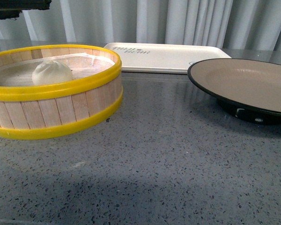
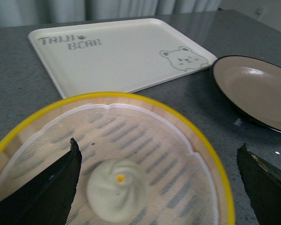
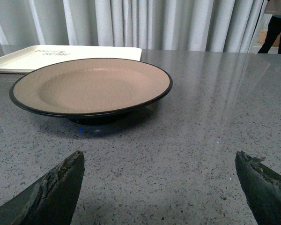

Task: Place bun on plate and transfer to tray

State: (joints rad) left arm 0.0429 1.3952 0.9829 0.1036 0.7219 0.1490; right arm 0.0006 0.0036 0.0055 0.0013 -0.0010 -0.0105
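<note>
Grey speckled stone formed the table [image 1: 178, 164], with pale curtains [image 1: 178, 18] behind its far edge.

**Layout.** The bun [image 1: 52, 72] lay on the liner inside the yellow-rimmed steamer basket [image 1: 51, 112] toward the table's left edge. The tray [image 1: 168, 56] lay flat along the far edge, and nothing rested on it. The plate [image 1: 243, 82] stood toward the right edge, just in front of the tray's right corner and apart from the basket, and it too carried nothing.

**Step in hand.** Judged from this layout, the task was at its first step: the bun had not yet been lifted from the basket.

**Left arm.** The left pincer [image 2: 158, 144] hovered above the basket, angled down and forward. Its two fingers were spread wide and held nothing. The bun sat below and between them, nearer the left finger [image 2: 51, 187].

**Right arm.** The right pincer [image 3: 159, 153] was held low over the table on the near side of the plate and faced it. Its fingers were spread wide and held nothing.

**Next move.**
1. Centre the left pincer over the bun.
2. Descend inside the basket wall.
3. Close lightly, because the bun looked soft and likely to dent.
4. Lift clear of the yellow rim before carrying the bun to the plate.
</note>
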